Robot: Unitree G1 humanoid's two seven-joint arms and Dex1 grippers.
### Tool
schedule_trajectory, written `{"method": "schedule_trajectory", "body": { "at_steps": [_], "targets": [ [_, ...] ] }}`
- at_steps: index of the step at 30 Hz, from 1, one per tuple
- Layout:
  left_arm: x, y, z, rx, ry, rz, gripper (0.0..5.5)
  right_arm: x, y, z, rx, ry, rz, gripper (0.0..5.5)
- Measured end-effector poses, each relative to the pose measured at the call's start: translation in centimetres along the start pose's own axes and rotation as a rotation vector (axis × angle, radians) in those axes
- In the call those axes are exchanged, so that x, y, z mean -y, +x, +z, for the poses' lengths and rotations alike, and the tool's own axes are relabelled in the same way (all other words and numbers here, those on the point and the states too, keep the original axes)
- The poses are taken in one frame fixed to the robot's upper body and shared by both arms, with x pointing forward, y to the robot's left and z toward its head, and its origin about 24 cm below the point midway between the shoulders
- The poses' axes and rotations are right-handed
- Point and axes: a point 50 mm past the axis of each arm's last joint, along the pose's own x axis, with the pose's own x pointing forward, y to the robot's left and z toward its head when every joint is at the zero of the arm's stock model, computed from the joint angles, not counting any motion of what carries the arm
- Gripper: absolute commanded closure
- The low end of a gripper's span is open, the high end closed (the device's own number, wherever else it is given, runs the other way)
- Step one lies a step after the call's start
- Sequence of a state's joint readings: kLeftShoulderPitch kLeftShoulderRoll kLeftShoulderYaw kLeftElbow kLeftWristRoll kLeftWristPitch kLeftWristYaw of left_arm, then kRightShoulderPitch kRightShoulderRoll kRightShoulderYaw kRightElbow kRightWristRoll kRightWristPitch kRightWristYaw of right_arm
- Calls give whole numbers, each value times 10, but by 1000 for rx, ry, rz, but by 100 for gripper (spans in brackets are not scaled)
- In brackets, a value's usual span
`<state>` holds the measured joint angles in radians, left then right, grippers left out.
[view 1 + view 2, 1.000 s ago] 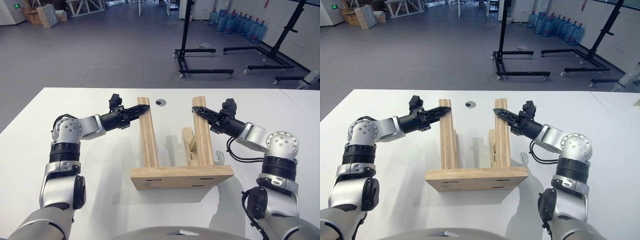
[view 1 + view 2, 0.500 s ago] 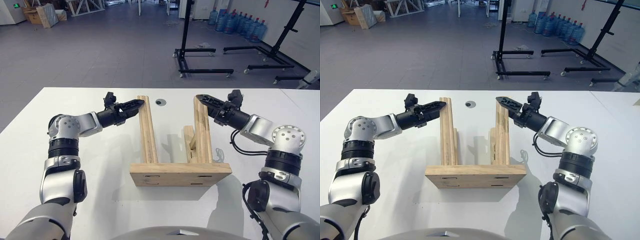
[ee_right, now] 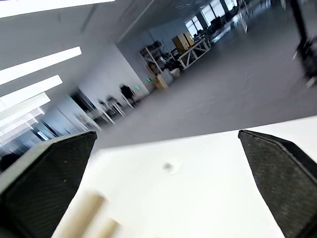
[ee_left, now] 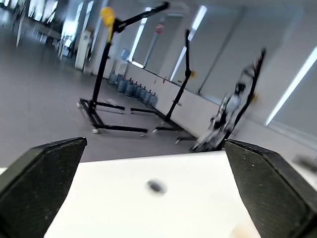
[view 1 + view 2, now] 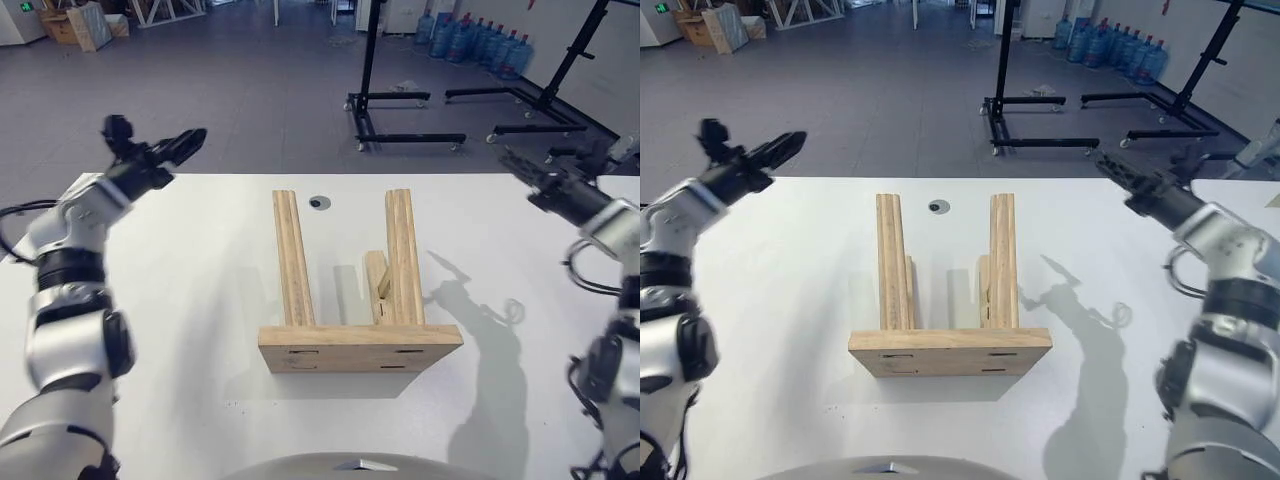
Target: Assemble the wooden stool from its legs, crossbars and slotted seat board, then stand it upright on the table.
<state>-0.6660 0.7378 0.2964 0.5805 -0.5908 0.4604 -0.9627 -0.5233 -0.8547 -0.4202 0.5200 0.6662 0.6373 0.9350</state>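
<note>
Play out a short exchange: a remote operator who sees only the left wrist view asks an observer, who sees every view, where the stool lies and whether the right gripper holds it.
Operator: I see the left gripper open over white table. Where is the stool?
Observer: The stool lies on its side mid-table, seat board nearest the robot, legs pointing away.
Operator: Is the right gripper on it?
Observer: No. The right gripper is open, raised off to the stool's right, apart from it.

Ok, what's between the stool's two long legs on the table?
In the left eye view, a short wooden piece sits beside the right leg; the rest, up to the left leg, is bare table.
</note>
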Motion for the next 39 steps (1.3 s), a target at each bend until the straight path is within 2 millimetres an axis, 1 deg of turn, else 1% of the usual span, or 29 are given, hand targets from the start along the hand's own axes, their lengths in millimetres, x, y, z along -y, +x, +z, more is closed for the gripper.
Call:
{"method": "schedule_trajectory", "body": {
  "at_steps": [1, 2, 3, 4, 5, 6, 7, 8, 9, 10, 11, 12, 13, 15, 17, 18, 22, 26, 28, 34, 35, 36, 37, 39],
  "targets": [
    [-4, -33, -16, -97, 70, -27, 44, 6, -25, -15, -73, -94, -23, 23],
    [-4, -61, -32, -182, 93, -55, 44, 10, -47, -31, -133, -142, -25, 23],
    [-1, -87, -48, -259, 87, -79, 44, 10, -69, -48, -194, -158, -18, 23],
    [8, -118, -66, -352, 64, -129, 44, 6, -100, -67, -278, -164, 15, 23],
    [16, -133, -75, -403, 42, -172, 44, 1, -118, -77, -334, -158, 44, 23],
    [34, -146, -83, -458, 22, -267, 44, -13, -139, -90, -417, -150, 116, 23],
    [47, -147, -84, -480, 27, -344, 44, -22, -147, -96, -466, -145, 173, 23],
    [56, -145, -83, -485, 36, -404, 44, -29, -150, -98, -493, -149, 217, 23],
    [72, -138, -79, -490, 75, -495, 44, -41, -148, -101, -527, -161, 294, 23],
    [86, -130, -78, -504, 112, -569, 44, -53, -142, -104, -550, -172, 371, 23],
    [101, -119, -79, -516, 153, -645, 44, -67, -129, -106, -555, -194, 455, 23],
    [118, -108, -82, -525, 210, -702, 44, -83, -112, -108, -538, -213, 538, 23],
    [126, -102, -88, -525, 232, -715, 44, -92, -100, -110, -519, -227, 575, 23],
    [135, -96, -101, -519, 224, -716, 44, -103, -84, -118, -487, -225, 603, 23],
    [139, -94, -107, -518, 217, -717, 44, -111, -76, -125, -477, -213, 619, 23],
    [139, -93, -109, -519, 221, -711, 44, -111, -74, -128, -481, -209, 614, 23],
    [143, -73, -119, -475, 239, -672, 44, -117, -66, -147, -515, -194, 618, 23],
    [145, -56, -128, -443, 234, -657, 44, -116, -57, -156, -521, -196, 606, 23],
    [147, -52, -132, -441, 219, -668, 44, -114, -54, -159, -511, -192, 596, 23],
    [156, -50, -142, -450, 183, -719, 44, -108, -49, -160, -511, -188, 585, 23],
    [157, -50, -143, -453, 177, -728, 43, -109, -48, -161, -513, -186, 589, 42],
    [158, -50, -144, -452, 175, -732, 64, -109, -46, -161, -510, -186, 595, 61],
    [158, -50, -145, -454, 173, -734, 72, -110, -44, -161, -505, -189, 602, 75],
    [156, -50, -149, -464, 158, -729, 109, -112, -42, -162, -500, -186, 611, 120]
  ]
}}
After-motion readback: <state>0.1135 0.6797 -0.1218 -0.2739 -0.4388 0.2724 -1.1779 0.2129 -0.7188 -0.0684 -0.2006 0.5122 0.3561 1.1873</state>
